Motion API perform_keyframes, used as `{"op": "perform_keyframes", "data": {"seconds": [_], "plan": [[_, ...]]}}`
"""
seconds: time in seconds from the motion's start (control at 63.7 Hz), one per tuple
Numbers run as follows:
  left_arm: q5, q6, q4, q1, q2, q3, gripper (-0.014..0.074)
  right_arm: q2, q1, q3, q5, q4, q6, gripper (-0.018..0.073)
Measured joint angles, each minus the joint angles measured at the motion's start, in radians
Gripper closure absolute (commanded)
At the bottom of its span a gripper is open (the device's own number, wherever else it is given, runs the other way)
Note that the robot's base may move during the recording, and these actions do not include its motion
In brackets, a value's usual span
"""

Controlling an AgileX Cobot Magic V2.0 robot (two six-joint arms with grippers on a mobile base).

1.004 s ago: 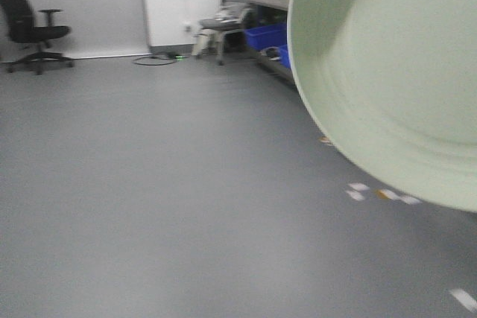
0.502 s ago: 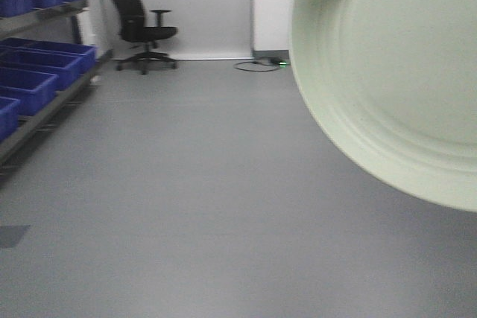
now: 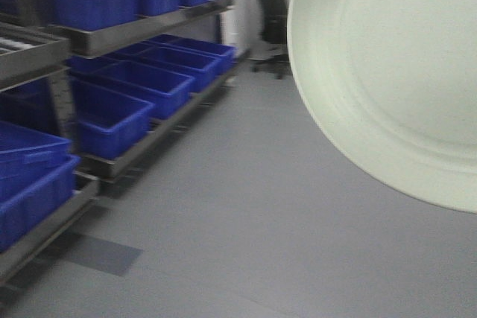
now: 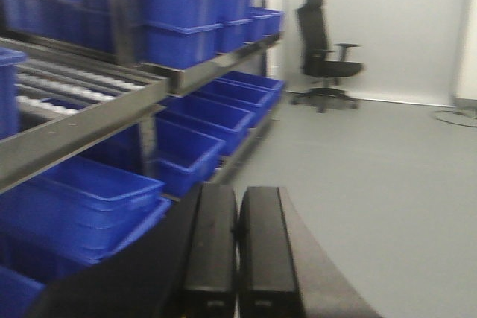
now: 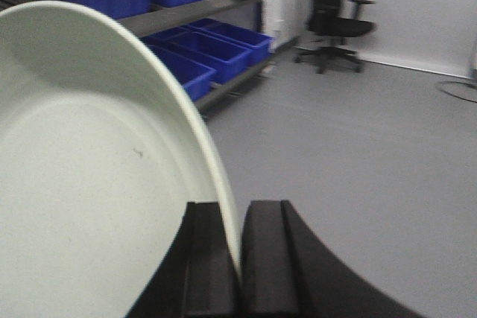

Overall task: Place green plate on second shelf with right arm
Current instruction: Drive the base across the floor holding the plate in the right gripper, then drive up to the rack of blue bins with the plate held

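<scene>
Your right gripper (image 5: 240, 255) is clamped on the rim of the round, shallow, matte pale mint-green plate (image 5: 89, 184), which stands nearly on edge between the black fingers, held in the air. Your left gripper (image 4: 238, 243) has its fingers pressed together with nothing between them.

The pick is done. By my judgement the approach, lining up with the second shelf and letting go are all left.

The grey metal rack (image 3: 119, 33) of blue plastic bins (image 3: 112, 117) lies to the left, well apart from the plate. Only the right wrist view shows the grip. The front view shows just the plate's face, and the left wrist view shows a roller track (image 4: 67, 96) on one level.
</scene>
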Motion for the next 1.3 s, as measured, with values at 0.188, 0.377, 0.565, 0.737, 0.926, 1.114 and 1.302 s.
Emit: {"op": "perform_keyframes", "data": {"seconds": [0.188,0.377,0.565,0.737,0.926,1.114,1.302], "plan": [[0.000,0.000,0.000,0.000,0.000,0.000,0.0466,0.000,0.000,0.000,0.000,0.000,0.000,0.0504],[0.000,0.000,0.000,0.000,0.000,0.000,0.0466,0.000,0.000,0.000,0.000,0.000,0.000,0.0504],[0.000,0.000,0.000,0.000,0.000,0.000,0.0466,0.000,0.000,0.000,0.000,0.000,0.000,0.0504],[0.000,0.000,0.000,0.000,0.000,0.000,0.0466,0.000,0.000,0.000,0.000,0.000,0.000,0.0504],[0.000,0.000,0.000,0.000,0.000,0.000,0.0466,0.000,0.000,0.000,0.000,0.000,0.000,0.0504],[0.000,0.000,0.000,0.000,0.000,0.000,0.0466,0.000,0.000,0.000,0.000,0.000,0.000,0.0504],[0.000,0.000,0.000,0.000,0.000,0.000,0.0466,0.000,0.000,0.000,0.000,0.000,0.000,0.0504]]}}
